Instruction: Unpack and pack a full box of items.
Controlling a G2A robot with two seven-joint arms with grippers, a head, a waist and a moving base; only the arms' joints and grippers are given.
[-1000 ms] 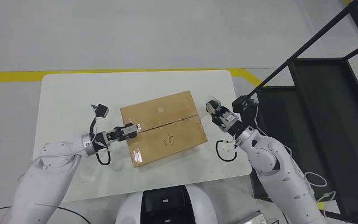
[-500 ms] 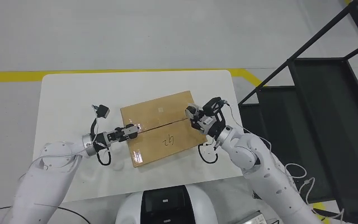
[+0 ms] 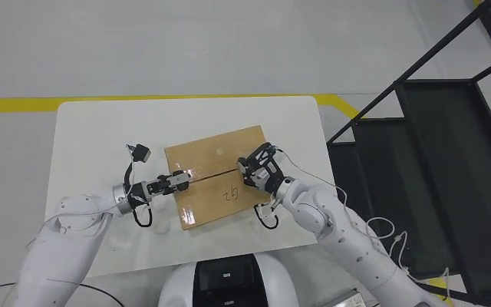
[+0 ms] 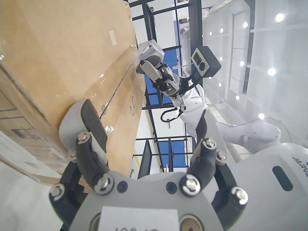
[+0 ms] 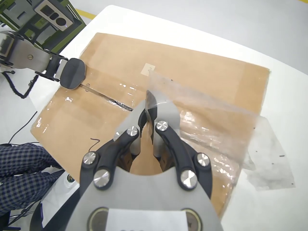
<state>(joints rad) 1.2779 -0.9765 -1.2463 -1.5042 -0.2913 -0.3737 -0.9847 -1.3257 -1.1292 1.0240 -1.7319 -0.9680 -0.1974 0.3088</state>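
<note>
Right wrist view puts my right gripper (image 5: 150, 102) nearest. Its fingers are closed on the free end of a clear tape strip (image 5: 216, 126), above the middle of the cardboard box (image 5: 115, 56). The box sits shut at the centre of the table (image 5: 284, 92).

One second ago this gripper stood at the box's right edge. Half a second ago it was over the right part of the lid. Now it is near the middle of the seam (image 5: 105, 98). The strip has followed it: the lifted length runs back from my fingers across the right part of the lid, and a loose end lies past the box edge on the table.

I judge that the seal is being peeled. The right part of the seam looks freed, and the part toward the left end remains to be peeled before the flaps can open. Unpacking has not begun.

Farther off, my left gripper (image 3: 181, 179) has kept its place at the left end of the seam. Its jaws stand apart and hold nothing. One pad (image 5: 72, 73) rests on the lid there, which I judge steadies the box.

Limits of observation:
- The flaps are shut, so the contents are hidden.
- The tape is transparent, so I cannot tell where it still adheres.
- The left gripper's second pad is hard to make out.
</note>
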